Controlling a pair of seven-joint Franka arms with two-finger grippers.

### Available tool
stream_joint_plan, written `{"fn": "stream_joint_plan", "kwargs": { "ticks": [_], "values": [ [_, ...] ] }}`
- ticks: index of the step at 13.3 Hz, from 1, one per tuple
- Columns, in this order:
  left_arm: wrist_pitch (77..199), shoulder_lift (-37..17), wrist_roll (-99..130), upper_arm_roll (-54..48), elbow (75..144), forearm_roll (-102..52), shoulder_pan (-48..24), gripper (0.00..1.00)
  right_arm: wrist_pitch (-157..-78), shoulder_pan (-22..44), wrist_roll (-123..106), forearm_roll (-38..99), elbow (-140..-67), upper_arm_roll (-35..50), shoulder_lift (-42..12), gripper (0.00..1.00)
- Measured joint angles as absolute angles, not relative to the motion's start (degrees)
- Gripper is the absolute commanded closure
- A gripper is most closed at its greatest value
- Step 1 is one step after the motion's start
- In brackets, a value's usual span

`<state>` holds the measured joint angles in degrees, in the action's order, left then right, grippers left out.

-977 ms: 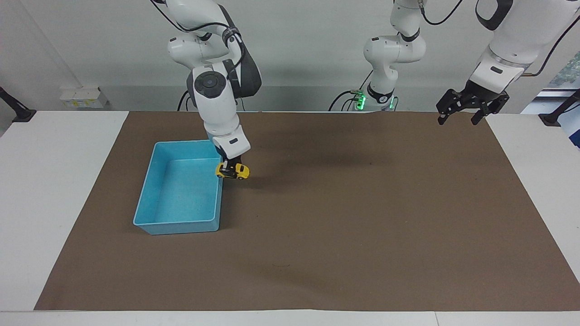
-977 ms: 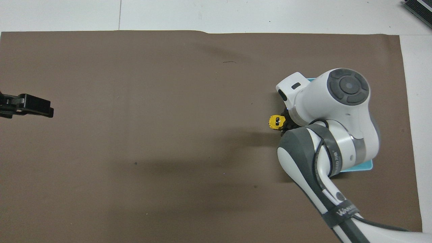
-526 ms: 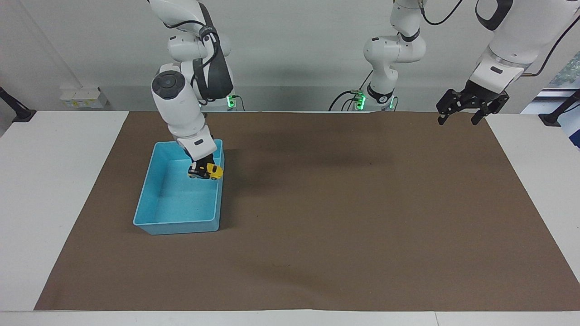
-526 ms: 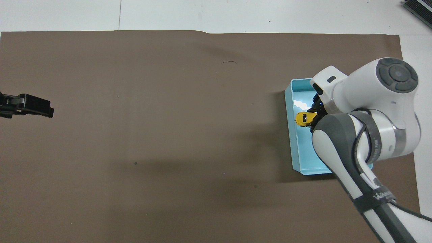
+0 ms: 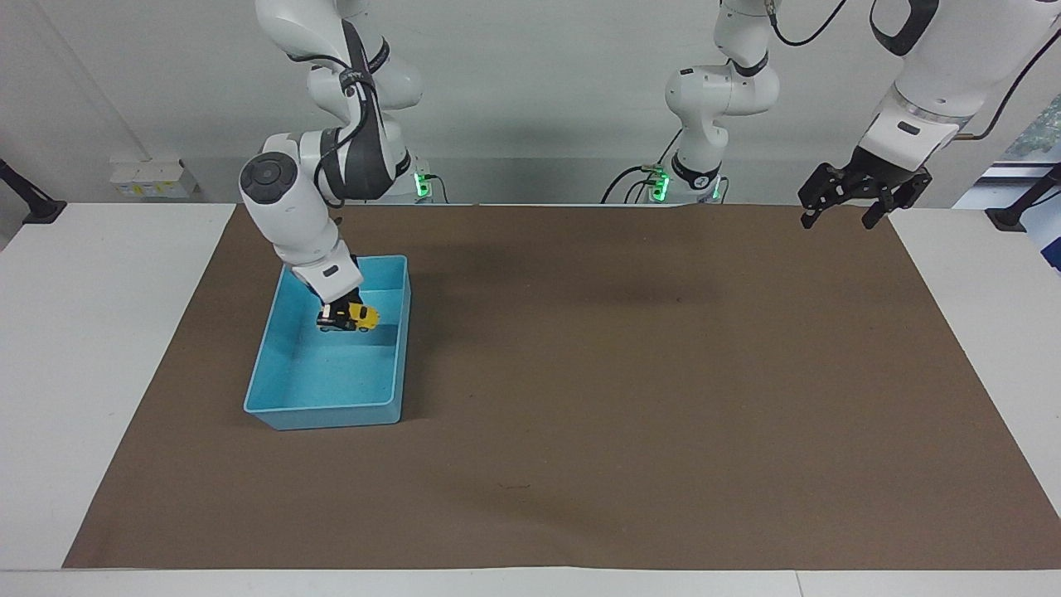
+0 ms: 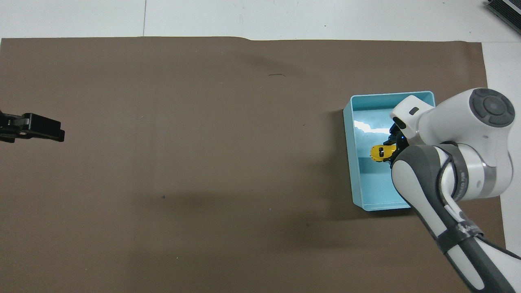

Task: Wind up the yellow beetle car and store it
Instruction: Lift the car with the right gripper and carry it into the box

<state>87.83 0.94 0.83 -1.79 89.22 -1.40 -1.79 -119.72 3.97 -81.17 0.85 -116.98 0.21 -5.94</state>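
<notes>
Since the earlier frame the right end effector [image 5: 342,313] has carried the yellow beetle car [image 5: 351,317] from beside the light-blue bin [image 5: 282,396] to a spot over the bin's inside, slightly lower

In the facing view that end effector is clamped on the car, which hangs over the part of the bin floor nearer the robots; whether its wheels touch the floor cannot be told. The left end effector [image 5: 854,203] waits with fingers spread and nothing in them, well apart from the bin, over the edge of the brown mat at the left arm's end of the worktop

In the overhead view the car [image 6: 382,152] shows roof-up over the middle of the bin [image 6: 351,162], the right arm covering much of the bin, and the left end effector [image 6: 40,128] sits well apart from the bin

The car looks light, stiff and smooth-shelled, so it could slip; a pinch across its flat flanks seems safest
</notes>
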Motion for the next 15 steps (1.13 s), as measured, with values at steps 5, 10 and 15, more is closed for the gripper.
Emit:
{"fn": "stream_joint_plan", "kwargs": {
  "ticks": [5,10,15],
  "values": [
    [87.8,0.9,0.8,-1.8,89.2,-1.4,-1.8,0.0,-127.4,3.8,-81.6,0.6,-123.1,0.2,-6.0,0.9],
    [87.8,0.9,0.8,-1.8,89.2,-1.4,-1.8,0.0,-132.4,2.7,-82.0,0.3,-126.4,0.2,-7.2,0.84],
    [87.8,0.9,0.8,-1.8,89.2,-1.4,-1.8,0.0,-133.5,2.7,-82.0,0.3,-126.5,0.5,-8.2,0.0]
  ]
}}
